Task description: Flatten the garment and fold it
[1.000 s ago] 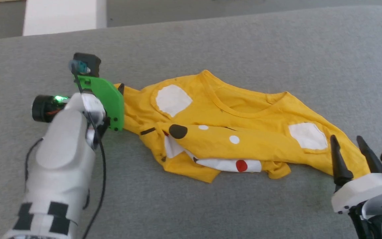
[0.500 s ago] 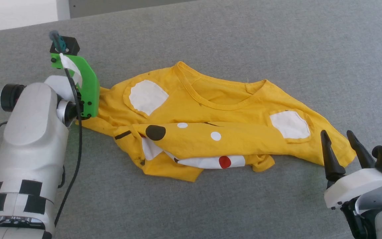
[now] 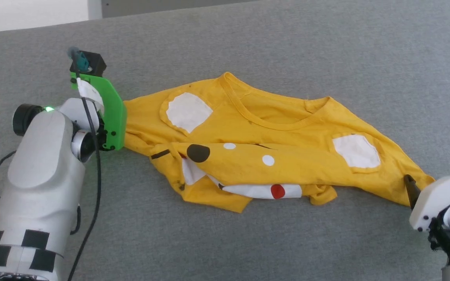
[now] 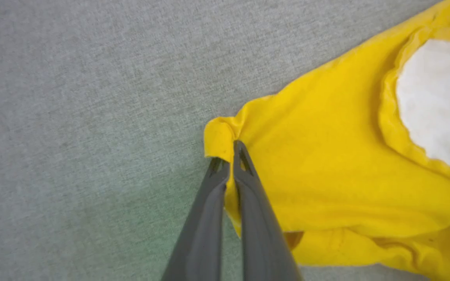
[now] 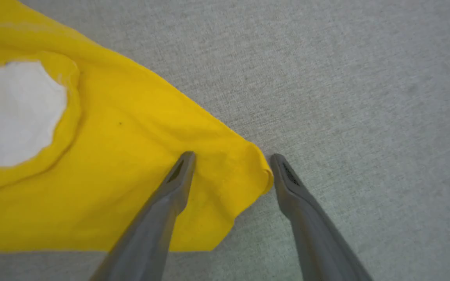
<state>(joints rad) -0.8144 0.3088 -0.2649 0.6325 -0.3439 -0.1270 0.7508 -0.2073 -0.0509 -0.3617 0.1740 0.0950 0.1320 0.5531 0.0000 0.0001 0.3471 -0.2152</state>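
Garment (image 3: 287, 128): mustard t-shirt, print up, sprawled across middle of grey felt surface (image 3: 307, 43), lower half bunched and folded over itself. Soft, light, limp cotton; I expect sag and drag on felt, no breakage risk. Best holds: outer end corners.

My left gripper (image 4: 231, 156) clenched on left-end corner. My right gripper (image 5: 233, 158) spread wide, fingers straddling right-end corner, nothing pinched.

Green bracket (image 3: 111, 113) on my left wrist hides pinch from head view. Likely main obstacle: garment's own folds.
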